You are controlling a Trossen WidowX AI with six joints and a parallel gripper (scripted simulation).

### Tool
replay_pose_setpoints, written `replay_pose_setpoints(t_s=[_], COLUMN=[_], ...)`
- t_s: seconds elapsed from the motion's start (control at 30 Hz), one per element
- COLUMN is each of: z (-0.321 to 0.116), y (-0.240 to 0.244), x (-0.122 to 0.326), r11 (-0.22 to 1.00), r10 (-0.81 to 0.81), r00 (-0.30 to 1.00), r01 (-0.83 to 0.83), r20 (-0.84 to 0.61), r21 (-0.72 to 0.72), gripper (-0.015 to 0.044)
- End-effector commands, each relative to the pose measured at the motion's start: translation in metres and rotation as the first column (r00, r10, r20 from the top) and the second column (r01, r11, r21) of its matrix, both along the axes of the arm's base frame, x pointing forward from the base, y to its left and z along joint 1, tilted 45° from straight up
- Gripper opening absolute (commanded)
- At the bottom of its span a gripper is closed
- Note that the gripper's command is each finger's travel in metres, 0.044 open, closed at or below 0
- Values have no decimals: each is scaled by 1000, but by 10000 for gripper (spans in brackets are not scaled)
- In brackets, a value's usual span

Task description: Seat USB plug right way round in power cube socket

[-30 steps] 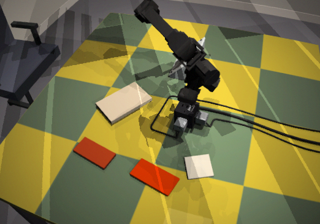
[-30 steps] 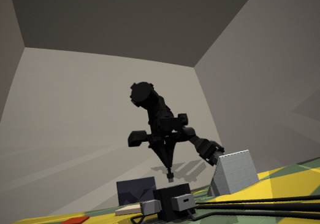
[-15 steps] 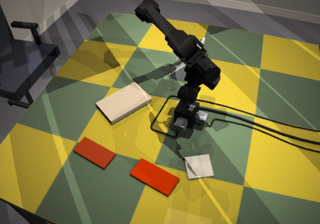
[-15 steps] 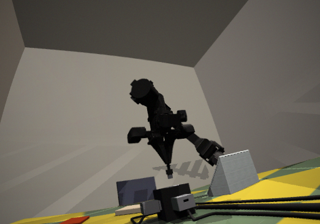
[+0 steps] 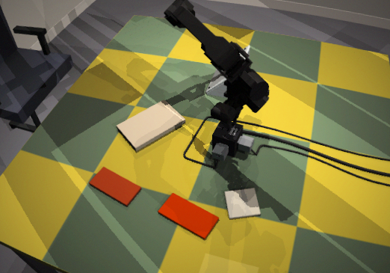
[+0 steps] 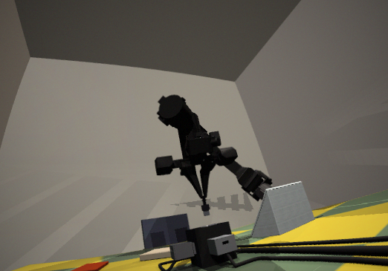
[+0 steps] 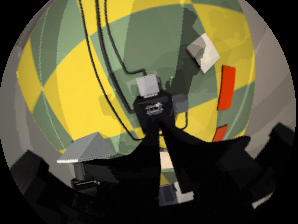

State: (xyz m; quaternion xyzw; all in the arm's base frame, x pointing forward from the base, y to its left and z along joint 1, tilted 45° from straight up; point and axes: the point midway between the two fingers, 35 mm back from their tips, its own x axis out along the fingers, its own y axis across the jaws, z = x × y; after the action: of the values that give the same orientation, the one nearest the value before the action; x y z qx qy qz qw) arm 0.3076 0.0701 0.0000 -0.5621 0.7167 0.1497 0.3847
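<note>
The black power cube stands on the checkered table, with a grey plug block on one side and another on an adjacent side. My gripper is shut on the small black USB plug. The plug hangs upright, its metal end pointing down, with a visible gap above the cube's top. Its way round cannot be told. The socket opening is not clear, and in the top view the arm hides the plug.
Black cables run from the cube to the right. A grey wedge stands behind it, near the arm. A beige box, two red slabs and a white tile lie around it.
</note>
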Motion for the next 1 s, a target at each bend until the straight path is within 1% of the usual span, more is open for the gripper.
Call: replay_pose_setpoints(t_s=[0.0,0.23,0.47,0.7,0.97], z=[0,0,0,0,0], y=[0,-1,-1,-1,-1], x=[-1,-1,-1,-1,-1], r11=[997,979,945,894,819], r10=[-71,-198,-317,-424,-526], r00=[995,962,895,800,658], r01=[71,202,328,445,562], r20=[66,191,313,425,539], r21=[-6,-2,19,55,115], gripper=[0,0,0,0,0])
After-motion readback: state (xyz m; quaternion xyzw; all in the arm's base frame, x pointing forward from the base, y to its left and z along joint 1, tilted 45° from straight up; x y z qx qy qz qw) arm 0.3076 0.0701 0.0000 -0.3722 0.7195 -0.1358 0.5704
